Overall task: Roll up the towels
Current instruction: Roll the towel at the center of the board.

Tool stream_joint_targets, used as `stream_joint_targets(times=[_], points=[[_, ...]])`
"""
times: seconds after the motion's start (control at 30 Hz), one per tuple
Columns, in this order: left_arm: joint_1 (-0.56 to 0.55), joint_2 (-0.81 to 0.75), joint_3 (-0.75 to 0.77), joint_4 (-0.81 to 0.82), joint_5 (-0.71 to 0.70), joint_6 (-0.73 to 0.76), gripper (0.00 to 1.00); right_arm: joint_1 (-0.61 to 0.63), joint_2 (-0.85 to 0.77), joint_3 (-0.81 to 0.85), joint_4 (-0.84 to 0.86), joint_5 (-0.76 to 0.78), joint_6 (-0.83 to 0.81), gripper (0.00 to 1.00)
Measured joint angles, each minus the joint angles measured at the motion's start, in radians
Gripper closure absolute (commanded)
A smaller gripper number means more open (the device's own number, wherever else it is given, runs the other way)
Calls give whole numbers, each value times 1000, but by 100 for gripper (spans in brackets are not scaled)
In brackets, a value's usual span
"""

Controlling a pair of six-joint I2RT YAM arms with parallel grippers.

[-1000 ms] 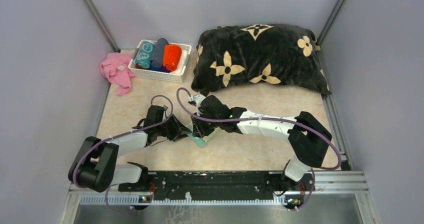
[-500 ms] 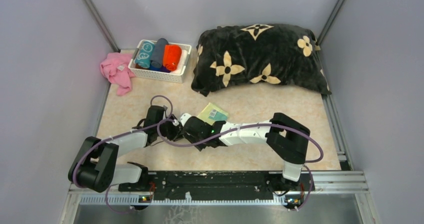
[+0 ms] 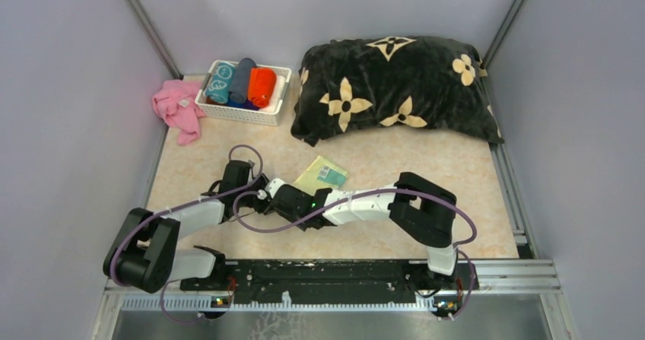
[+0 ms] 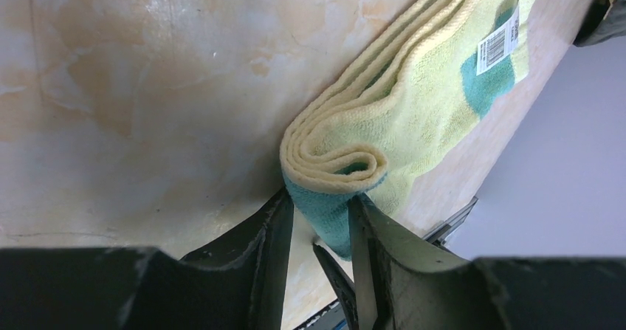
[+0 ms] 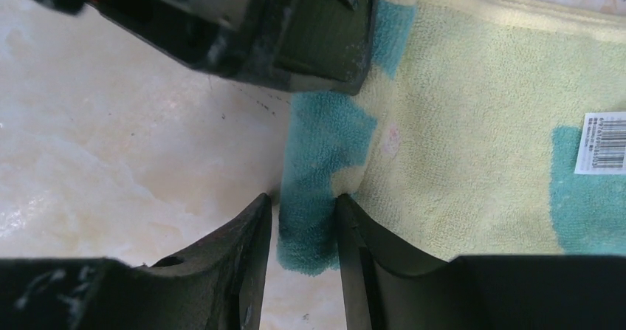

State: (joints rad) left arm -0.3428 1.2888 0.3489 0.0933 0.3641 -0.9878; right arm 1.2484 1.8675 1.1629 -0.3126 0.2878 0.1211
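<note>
The yellow towel (image 3: 322, 174) lies folded flat on the counter (image 3: 411, 165), just ahead of the arms, with its label up. A second ago the right arm was stretched across it and covered most of it. Now that arm has swung back to the left, and most of the towel is open to view.

At the towel's near end the first curl is in. The left wrist view shows the teal edge tucked over into a small loop, and the left gripper (image 4: 319, 230) is part open at that loop.

The right gripper (image 5: 304, 227) has come in right beside it, jaws either side of the same teal fold and touching it. Whether it is truly biting or only bracketing the fold I cannot tell.

By my reading both arms are now set at the starting end, so the roll can be driven along the towel's length.

Well beyond, the basket (image 3: 236, 115) holds the orange towel (image 3: 262, 86) and the teal towel (image 3: 220, 81), both rolled.
</note>
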Motion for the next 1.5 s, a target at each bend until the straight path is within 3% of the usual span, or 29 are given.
stream_joint_targets(times=[0.2, 0.47, 0.57, 0.73, 0.9, 1.07, 1.23, 1.5], points=[[0, -2, 0, 2, 0, -3, 53, 24, 44, 48, -16, 48, -26, 65], [0, -68, 0, -58, -27, 1, 43, 25, 63, 65, -3, 51, -40, 92], [0, -151, -3, -145, -68, 16, 42, -14, 29, 32, 36, -61, -30, 100], [0, -299, -4, -266, -123, 32, 40, -126, -17, -50, 145, -393, 56, 100], [0, -399, -8, -351, -139, 37, 40, -245, -21, -167, 346, -721, 230, 100], [0, -472, -36, -386, -129, 19, 40, -348, -14, -327, 668, -959, 507, 100], [0, -470, -64, -371, -90, 2, 40, -424, 64, -448, 1002, -1080, 785, 100], [0, -305, -61, -254, -23, -11, 44, -449, 161, -517, 1252, -1139, 1011, 100]])
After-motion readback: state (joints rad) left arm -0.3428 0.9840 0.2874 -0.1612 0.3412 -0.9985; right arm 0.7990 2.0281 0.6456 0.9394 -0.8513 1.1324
